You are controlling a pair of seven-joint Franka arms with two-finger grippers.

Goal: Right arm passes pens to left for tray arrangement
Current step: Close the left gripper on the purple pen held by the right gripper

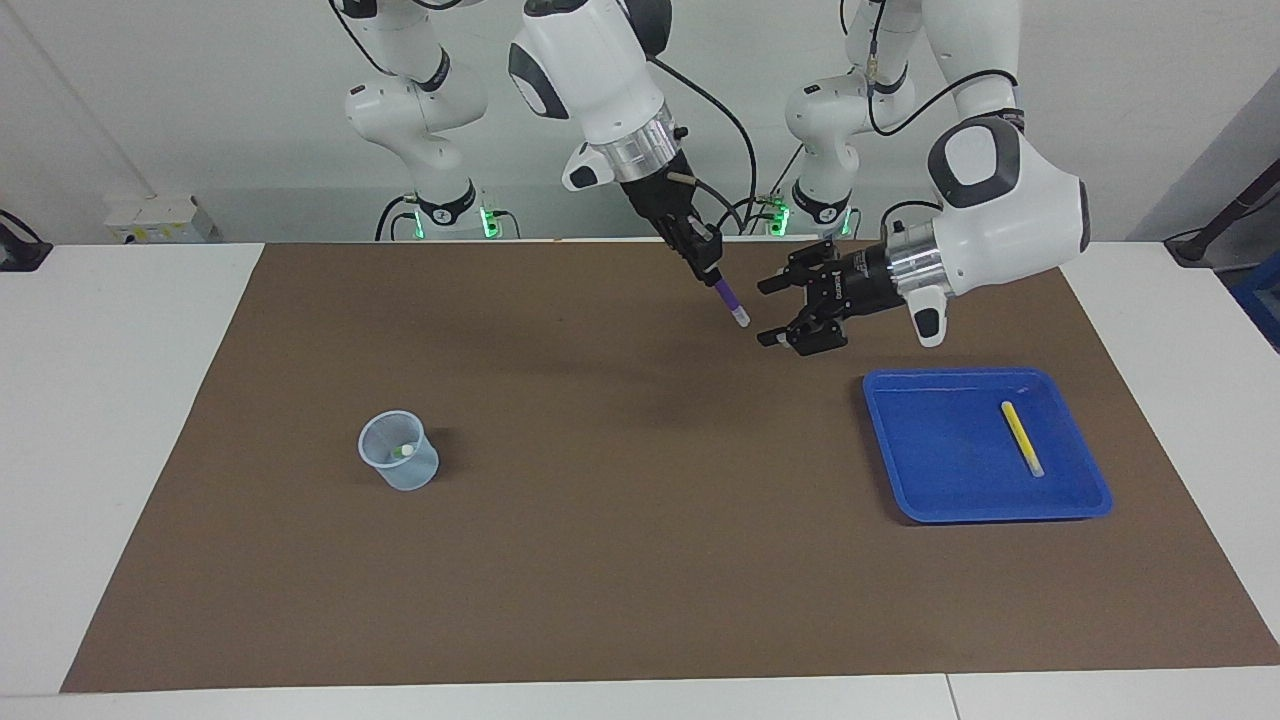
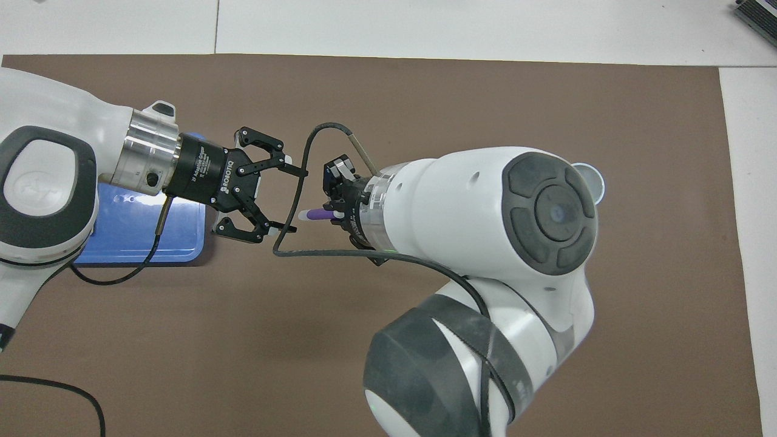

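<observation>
Brown mat (image 1: 600,520) — right fingers (image 1: 708,262) pinching purple pen (image 1: 731,302); left fingers (image 1: 772,285) spread beside it.

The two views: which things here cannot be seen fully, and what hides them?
- Blue tray, overhead view: mostly covered by the left arm's wrist; the yellow pen in it shows only in the facing view.
- Clear cup, overhead view: only a rim sliver past the right arm.
- Cup's contents, facing view: a small pale-and-green tip, too small to identify.
- Purple pen: its upper end is hidden inside the right gripper.
</observation>
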